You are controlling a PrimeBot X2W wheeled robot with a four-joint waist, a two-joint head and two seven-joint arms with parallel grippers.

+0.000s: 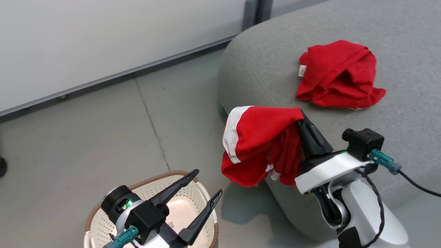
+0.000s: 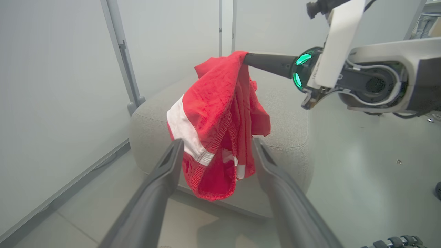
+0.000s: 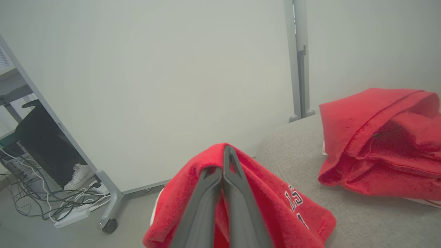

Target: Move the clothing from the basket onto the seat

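On the head view, my right hand [image 1: 302, 117] has its two dark fingers pressed together on the upper edge of a red garment [image 1: 258, 141] with a white band. The cloth hangs down from them at the near rounded corner of the grey sofa [image 1: 396, 41], partly over the floor [image 1: 103, 131]. A second red garment [image 1: 339, 74] lies crumpled on the seat, well apart from the one I am holding. My left hand [image 1: 207, 182] sits low on the left with its fingers spread wide and nothing between them, above the cream basket [image 1: 148, 179] with its brown rim. On the left wrist view, those two fingers stand apart and frame the hanging garment without touching it. The right hand's fingers come in from the right, pinching the cloth at its top, and the fabric droops with the sofa corner behind it. On the right wrist view, the fingers lie tight against each other with red fabric draped over and around them, some white lettering showing on the cloth. The second garment rests on the sofa to the right, near but not touching.
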